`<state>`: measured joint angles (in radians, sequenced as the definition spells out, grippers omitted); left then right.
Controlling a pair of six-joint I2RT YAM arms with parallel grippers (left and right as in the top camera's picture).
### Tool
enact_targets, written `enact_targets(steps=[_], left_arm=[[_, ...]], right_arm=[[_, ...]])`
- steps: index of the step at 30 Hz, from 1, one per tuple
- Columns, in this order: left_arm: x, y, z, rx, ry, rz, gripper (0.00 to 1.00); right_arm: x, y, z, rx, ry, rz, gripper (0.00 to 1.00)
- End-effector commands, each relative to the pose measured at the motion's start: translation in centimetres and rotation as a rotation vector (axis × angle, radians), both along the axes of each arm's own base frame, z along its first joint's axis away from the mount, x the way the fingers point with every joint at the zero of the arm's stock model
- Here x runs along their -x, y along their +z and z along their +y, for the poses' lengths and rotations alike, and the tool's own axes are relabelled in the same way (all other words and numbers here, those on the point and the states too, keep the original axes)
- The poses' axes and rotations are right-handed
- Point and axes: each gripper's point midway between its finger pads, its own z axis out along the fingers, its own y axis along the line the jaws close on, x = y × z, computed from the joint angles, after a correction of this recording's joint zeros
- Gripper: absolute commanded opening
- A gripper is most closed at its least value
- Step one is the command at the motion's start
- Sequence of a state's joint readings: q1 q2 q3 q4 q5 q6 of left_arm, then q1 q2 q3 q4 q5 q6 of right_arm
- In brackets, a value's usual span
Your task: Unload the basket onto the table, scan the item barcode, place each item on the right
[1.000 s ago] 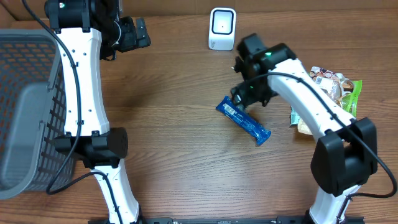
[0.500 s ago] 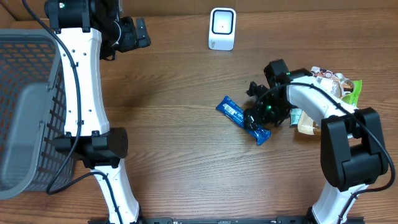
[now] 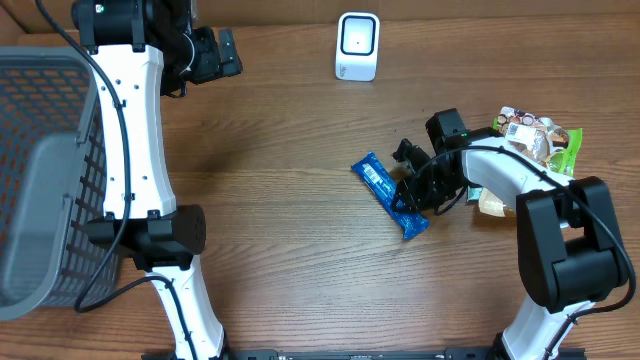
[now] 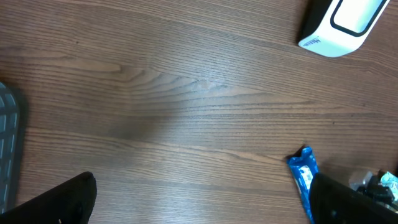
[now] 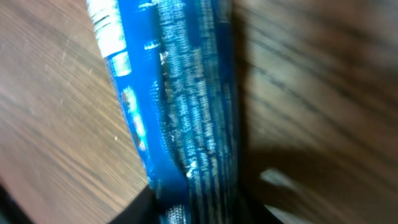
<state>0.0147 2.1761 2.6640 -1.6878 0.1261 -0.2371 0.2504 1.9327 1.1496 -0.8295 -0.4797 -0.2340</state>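
The blue bar (image 3: 375, 178) lies right of mid-table, with the right gripper (image 3: 410, 195) closing across its near half. It looks light, crinkly and slippery, so hold the middle. The left gripper (image 3: 215, 55) gapes wide, far left.

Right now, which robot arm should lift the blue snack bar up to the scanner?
Right. The right gripper is closing on the blue foil-wrapped snack bar, while the left gripper hangs open far away near the wooden table's back edge.
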Motion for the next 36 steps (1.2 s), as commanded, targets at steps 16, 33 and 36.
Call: enact_targets(steps=[16,33,36], left_arm=[[-0.1,0.5,-0.1,0.002,0.010,-0.015,1.00],[-0.1,0.5,-0.1,0.002,0.010,-0.015,1.00],[-0.1,0.5,-0.1,0.002,0.010,-0.015,1.00]], right_arm=[[-5.6,11.0,3.7,-0.134,-0.021,-0.102,0.04],[-8.4,25.9,5.0,-0.128,0.021,-0.629,0.04],[-8.7,26.0,5.1,-0.132,0.020,-0.641,0.04]])
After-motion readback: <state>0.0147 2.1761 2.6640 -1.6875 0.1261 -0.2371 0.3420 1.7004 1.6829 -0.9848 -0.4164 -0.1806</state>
